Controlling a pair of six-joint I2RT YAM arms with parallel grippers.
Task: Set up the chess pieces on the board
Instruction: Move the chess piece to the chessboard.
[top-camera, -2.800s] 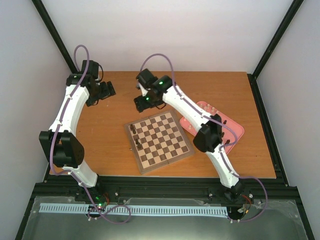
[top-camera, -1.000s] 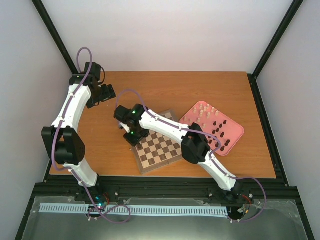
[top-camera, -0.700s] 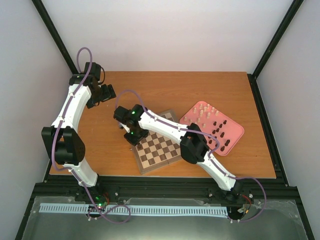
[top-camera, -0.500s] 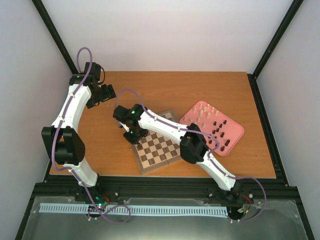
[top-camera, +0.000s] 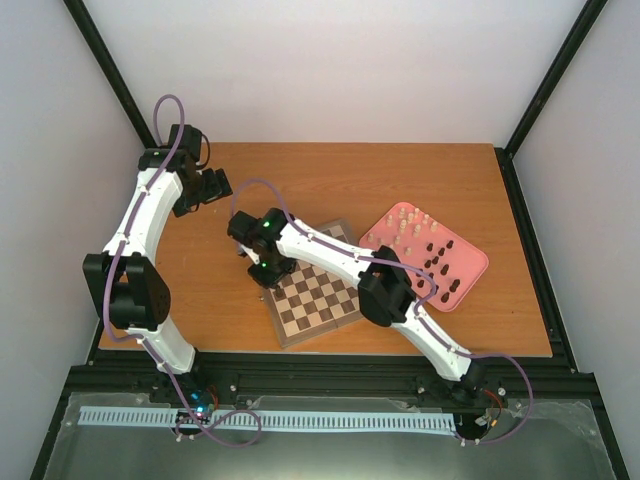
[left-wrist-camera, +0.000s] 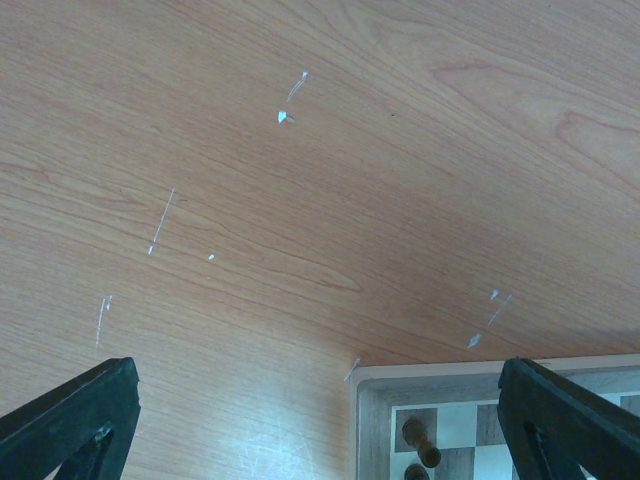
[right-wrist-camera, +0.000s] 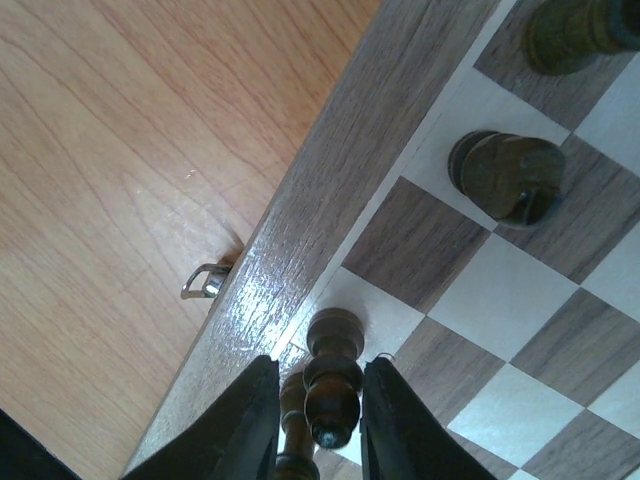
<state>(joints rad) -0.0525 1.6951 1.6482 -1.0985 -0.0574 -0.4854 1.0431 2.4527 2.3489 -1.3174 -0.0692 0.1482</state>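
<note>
Right gripper (right-wrist-camera: 318, 425) sits low at the left edge of the board (right-wrist-camera: 290, 230). Its jaws are drawn close on either side of a dark brown chess piece (right-wrist-camera: 332, 380), turned and glossy with rounded collars, on a pale square beside the brown border. Whether the pads press it cannot be told. Three more dark pieces (right-wrist-camera: 508, 175) stand along that edge. Left gripper (left-wrist-camera: 315, 400) is spread wide and holds nothing, over the table (left-wrist-camera: 300, 150).

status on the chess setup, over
Left gripper open over bare table. Right gripper straddling a dark piece at the board edge, grip unclear. Three more pieces stand along that edge.
</note>
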